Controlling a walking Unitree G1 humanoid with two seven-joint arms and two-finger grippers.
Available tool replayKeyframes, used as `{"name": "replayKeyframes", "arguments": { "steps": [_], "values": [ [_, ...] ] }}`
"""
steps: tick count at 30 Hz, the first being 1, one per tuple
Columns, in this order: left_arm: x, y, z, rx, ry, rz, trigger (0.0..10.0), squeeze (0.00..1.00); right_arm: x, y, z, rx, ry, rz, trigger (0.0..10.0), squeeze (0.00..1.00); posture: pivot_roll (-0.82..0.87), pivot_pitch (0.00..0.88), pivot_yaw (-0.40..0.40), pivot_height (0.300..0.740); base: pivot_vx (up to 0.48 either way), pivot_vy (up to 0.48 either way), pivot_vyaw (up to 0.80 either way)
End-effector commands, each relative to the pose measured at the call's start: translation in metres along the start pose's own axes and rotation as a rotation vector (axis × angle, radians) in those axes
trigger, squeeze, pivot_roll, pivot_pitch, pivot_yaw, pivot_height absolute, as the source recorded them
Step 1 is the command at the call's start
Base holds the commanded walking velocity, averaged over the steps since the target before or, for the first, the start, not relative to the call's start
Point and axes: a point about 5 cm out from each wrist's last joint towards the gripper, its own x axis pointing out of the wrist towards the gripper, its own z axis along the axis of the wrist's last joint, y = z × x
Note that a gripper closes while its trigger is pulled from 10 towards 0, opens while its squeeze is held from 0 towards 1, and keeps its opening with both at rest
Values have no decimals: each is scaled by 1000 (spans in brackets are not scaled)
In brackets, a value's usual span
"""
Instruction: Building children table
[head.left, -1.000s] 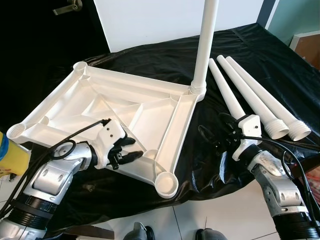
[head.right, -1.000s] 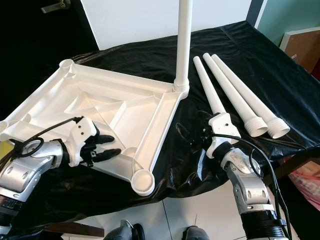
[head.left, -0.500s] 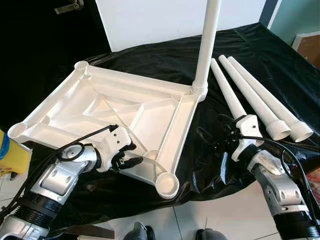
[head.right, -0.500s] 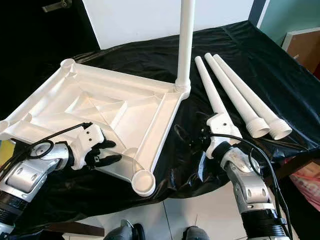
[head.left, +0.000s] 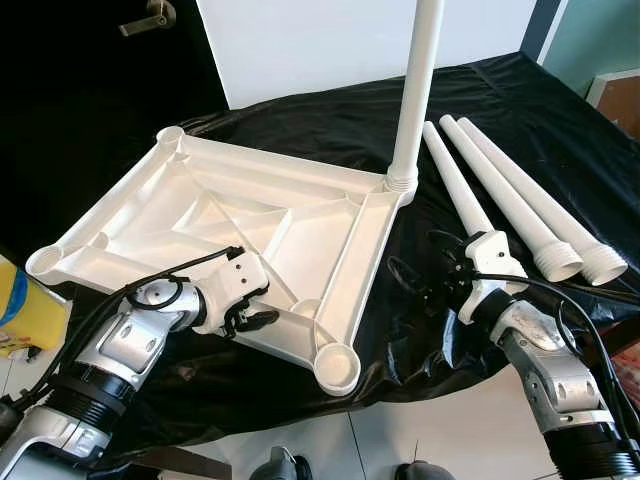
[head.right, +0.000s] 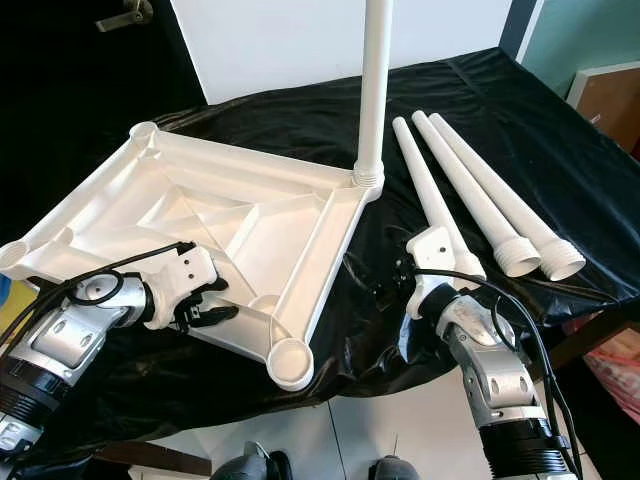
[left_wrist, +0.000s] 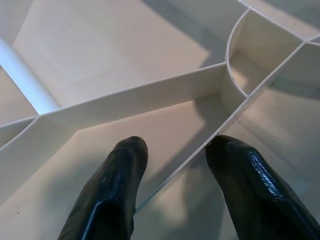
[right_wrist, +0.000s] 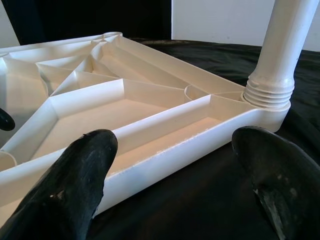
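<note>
Left claw (left_wrist: 172, 150) open astride a rib of the upturned white tabletop (head.left: 250, 215); right claw (right_wrist: 177, 165) open, apparently just clear of its edge.

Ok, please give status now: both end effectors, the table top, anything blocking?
Left end effector open, straddling a rib of table top. Right end effector open beside its edge. One leg mounted, three legs loose. Nothing blocking.

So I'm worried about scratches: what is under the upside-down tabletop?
The tabletop lies on a black sheet that spreads out past its edges. What the sheet covers, and the tabletop's face-down side, cannot be seen.
</note>
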Motion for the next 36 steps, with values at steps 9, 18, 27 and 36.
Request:
{"name": "replayKeyframes", "arguments": {
  "steps": [9,18,27,36],
  "values": [
    [16,-5,-13,42,109,-39,10000,0,-3,3,0,-1,7,-2,10000,0,-91,112,105,740,0,0,0],
    [22,-9,-9,100,105,-101,0,0,-6,4,-1,1,12,-18,10000,0,-105,111,122,740,0,0,0],
    [21,-2,-5,72,62,-53,0,0,-8,1,-2,14,6,-73,10000,0,-106,105,128,740,0,0,0],
    [19,-11,8,69,-16,-27,2784,0,-7,-14,-3,10,-4,-241,10000,0,-104,100,126,740,0,0,0]
  ]
}}
